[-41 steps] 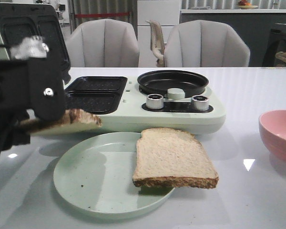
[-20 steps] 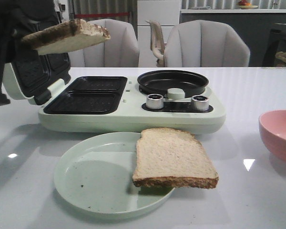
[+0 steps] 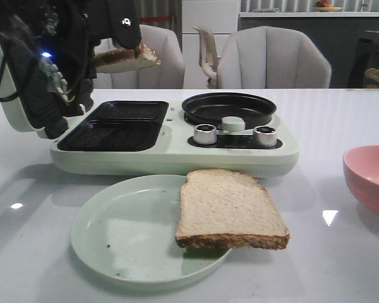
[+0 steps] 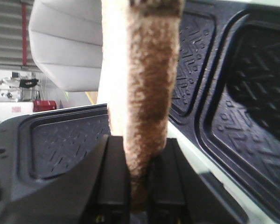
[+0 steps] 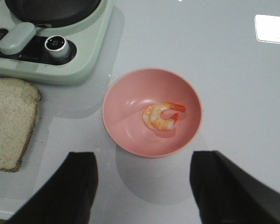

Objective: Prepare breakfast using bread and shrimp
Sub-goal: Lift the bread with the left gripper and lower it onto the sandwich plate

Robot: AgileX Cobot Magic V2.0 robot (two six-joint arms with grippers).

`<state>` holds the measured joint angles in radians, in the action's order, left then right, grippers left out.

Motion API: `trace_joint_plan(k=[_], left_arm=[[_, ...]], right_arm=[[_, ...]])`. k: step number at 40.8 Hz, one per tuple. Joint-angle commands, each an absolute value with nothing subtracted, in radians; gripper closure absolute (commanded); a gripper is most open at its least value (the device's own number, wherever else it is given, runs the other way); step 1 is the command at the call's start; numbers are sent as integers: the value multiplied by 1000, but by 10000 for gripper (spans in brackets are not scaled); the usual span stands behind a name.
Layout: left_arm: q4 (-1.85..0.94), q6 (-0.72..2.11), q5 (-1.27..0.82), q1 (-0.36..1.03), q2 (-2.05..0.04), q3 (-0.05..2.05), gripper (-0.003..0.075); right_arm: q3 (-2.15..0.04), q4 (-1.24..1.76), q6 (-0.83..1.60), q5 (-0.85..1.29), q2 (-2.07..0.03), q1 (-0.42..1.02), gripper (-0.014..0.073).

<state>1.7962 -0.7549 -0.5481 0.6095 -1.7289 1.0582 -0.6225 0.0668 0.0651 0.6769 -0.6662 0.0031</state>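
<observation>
Since half a second ago, the left gripper [image 4: 139, 186] has swung its pale, brown-crusted bread slice [image 3: 127, 58] rightward, so it now hangs over the black ridged sandwich plates [image 3: 117, 125] of the mint-green breakfast maker [image 3: 240, 158]. Its jaws clamp one crust edge only, so the floppy slice could sag, tear or slip out and land askew across the divider. The second square bread slice [image 3: 229, 207] overhangs the pale green round plate [image 3: 114, 243] on the white surface [image 3: 341, 265]. The right gripper [image 5: 142, 191] hovers with jaws spread above the pink bowl [image 5: 130, 93] holding the curled orange shrimp [image 5: 161, 116].
</observation>
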Motion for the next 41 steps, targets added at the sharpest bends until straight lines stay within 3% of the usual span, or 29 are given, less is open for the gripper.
trace_joint_plan(k=[1,14,24,30,38,41], left_arm=[[1845,-771,-593,577,-1770,1170,620],[1845,-771,-602,532,-1965,1383,620],[1847,-771,-596,532,-2008,1397,614],[1847,-771,-596,532,-2011,1397,504],[1847,-771,-600,532,-2011,1397,281],[1847,-771,-628,532,-2011,1397,246]], right_arm=[[-657,67,67,614,-674,2,57],[-657,67,67,614,-674,2,57],[-657,67,67,614,-674,2,57],[-657,67,67,614,-674,2,57],[-657,67,67,614,-674,2,57],[-657,67,67,614,-674,2,57]])
